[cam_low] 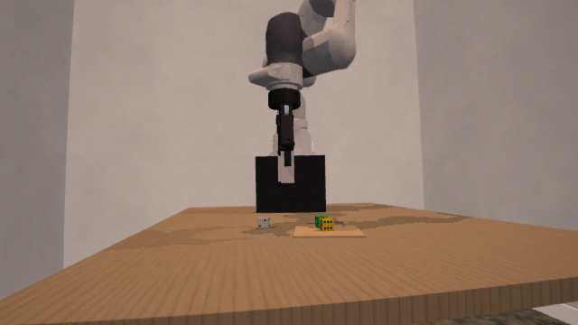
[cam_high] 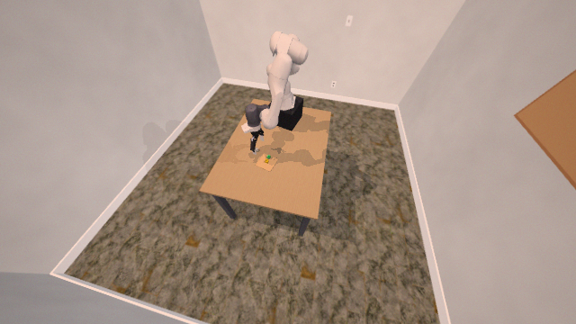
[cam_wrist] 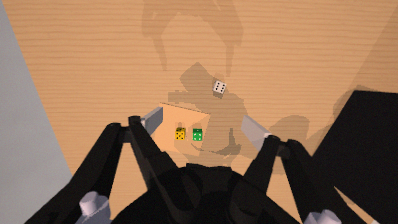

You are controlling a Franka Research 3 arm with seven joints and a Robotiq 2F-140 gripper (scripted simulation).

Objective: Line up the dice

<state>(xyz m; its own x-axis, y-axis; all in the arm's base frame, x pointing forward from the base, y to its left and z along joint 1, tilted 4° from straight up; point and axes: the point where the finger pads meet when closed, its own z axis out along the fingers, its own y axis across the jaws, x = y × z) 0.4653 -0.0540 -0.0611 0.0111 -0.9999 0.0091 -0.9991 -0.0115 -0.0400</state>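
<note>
A small tan mat (cam_low: 348, 233) (cam_wrist: 167, 120) (cam_high: 262, 166) lies on the wooden table. On it stand a yellow die (cam_low: 327, 224) (cam_wrist: 180, 134) (cam_high: 267, 160) and, close beside it on the base side, a green die (cam_low: 318, 219) (cam_wrist: 197, 134) (cam_high: 268, 157). A white die (cam_low: 264, 222) (cam_wrist: 219, 87) lies on the bare table, off the mat, to its left in the exterior view. My gripper (cam_low: 286, 178) (cam_wrist: 202, 118) (cam_high: 253, 150) is open and empty. It hangs high above the table, between the white die and the mat.
The robot's black base block (cam_low: 290, 182) (cam_wrist: 365, 150) (cam_high: 290, 114) stands at the far end of the table (cam_low: 226, 271). The table's left edge and grey floor show in the wrist view.
</note>
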